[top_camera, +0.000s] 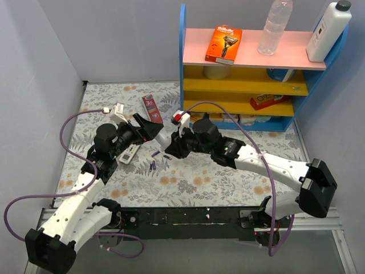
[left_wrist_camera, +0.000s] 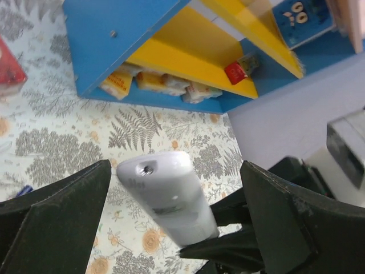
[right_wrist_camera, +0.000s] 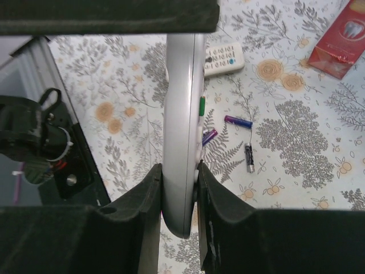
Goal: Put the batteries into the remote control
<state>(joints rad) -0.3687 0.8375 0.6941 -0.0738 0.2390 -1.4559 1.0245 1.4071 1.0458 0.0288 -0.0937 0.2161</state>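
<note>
My right gripper (right_wrist_camera: 179, 177) is shut on the lower end of a grey-white remote control (right_wrist_camera: 183, 103), held edge-on above the floral table. In the left wrist view the remote's far end (left_wrist_camera: 165, 191) sits between the fingers of my left gripper (left_wrist_camera: 177, 171), which is open, with a gap on each side. Four slim dark blue-purple batteries (right_wrist_camera: 238, 121) (right_wrist_camera: 209, 136) (right_wrist_camera: 249, 157) lie loose on the table under the remote; they also show in the top view (top_camera: 154, 161). The two grippers (top_camera: 149, 128) (top_camera: 170, 145) meet at the table's middle.
A second white remote (top_camera: 130, 153) with buttons lies by the left arm, also in the right wrist view (right_wrist_camera: 223, 57). A red toothpaste box (top_camera: 151, 108) lies behind. A blue and yellow shelf (top_camera: 251, 85) stands at the back right with bottles and a razor pack.
</note>
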